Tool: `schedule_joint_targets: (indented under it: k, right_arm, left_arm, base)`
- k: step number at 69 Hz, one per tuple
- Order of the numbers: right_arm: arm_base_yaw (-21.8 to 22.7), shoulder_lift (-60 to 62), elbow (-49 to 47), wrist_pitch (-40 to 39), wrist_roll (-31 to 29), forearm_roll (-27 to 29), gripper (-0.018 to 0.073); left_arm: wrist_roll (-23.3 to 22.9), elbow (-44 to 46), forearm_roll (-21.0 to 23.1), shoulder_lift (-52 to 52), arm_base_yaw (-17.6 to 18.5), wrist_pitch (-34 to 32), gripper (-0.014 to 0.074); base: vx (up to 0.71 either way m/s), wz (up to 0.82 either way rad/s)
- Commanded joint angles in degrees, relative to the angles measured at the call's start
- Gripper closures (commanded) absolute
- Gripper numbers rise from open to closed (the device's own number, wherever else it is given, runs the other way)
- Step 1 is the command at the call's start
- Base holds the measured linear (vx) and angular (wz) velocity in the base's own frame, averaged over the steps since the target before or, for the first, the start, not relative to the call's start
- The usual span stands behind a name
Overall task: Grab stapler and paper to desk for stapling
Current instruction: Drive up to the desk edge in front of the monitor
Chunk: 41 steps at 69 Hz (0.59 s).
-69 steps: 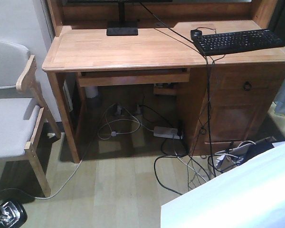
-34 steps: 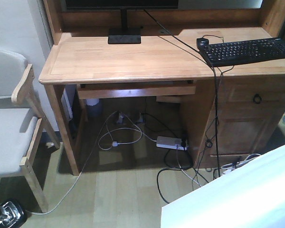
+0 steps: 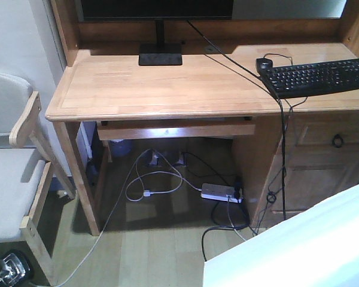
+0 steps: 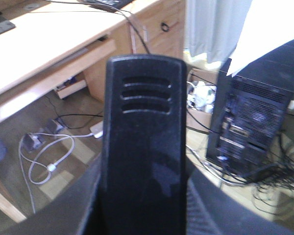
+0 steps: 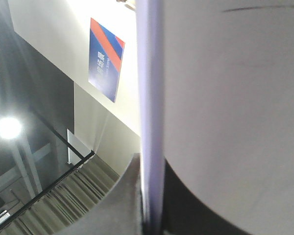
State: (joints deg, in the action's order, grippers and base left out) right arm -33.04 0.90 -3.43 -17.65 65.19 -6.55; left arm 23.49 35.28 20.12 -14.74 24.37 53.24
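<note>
A grey-seated chair (image 3: 12, 179) stands at 9 o'clock in the front view. In the left wrist view, the left jaws are closed narrowly on the black stapler (image 4: 144, 142), held upright above the floor and off the table (image 3: 167, 84). The table spans 10 to 2 o'clock. It carries a monitor foot (image 3: 160, 58) at 12, and a mouse (image 3: 264, 62) and a keyboard (image 3: 323, 76) at 2. The paper (image 3: 305, 245) fills 5 o'clock, also off the table. The right jaws are pinched on its edge.

Desk (image 3: 167, 84) bigger and lower in my front view, monitor screen (image 3: 155, 8) now showing up top (keyboard (image 3: 323, 76) sliding off right edge), chair (image 3: 9, 191) drifting left.
</note>
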Motion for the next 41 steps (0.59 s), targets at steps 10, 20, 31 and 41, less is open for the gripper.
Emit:
schedule_joint_targets:
  k: [10,20,31,41]
  right_arm:
    - [-0.10,0.23,-1.53,-3.77,-0.40,-0.45,0.0562]
    - [-0.10,0.23,-1.53,-3.77,-0.40,-0.45,0.0562]
    - [-0.10,0.23,-1.53,-3.77,-0.40,-0.45,0.0562]
    - [-0.10,0.23,-1.53,-3.77,-0.40,-0.45,0.0562]
  left_arm:
    - [0.08,1.82,1.94,-0.78,0.09,-6.08,0.0603]
    - [0.08,1.82,1.94,-0.78,0.09,-6.08,0.0603]
    - [0.08,1.82,1.94,-0.78,0.09,-6.08,0.0603]
    - [0.08,1.82,1.94,-0.78,0.09,-6.08,0.0603]
  base:
    - [0.18,0.05]
    - [0.19,0.04]
    - [0.20,0.03]
    - [0.21,0.02]
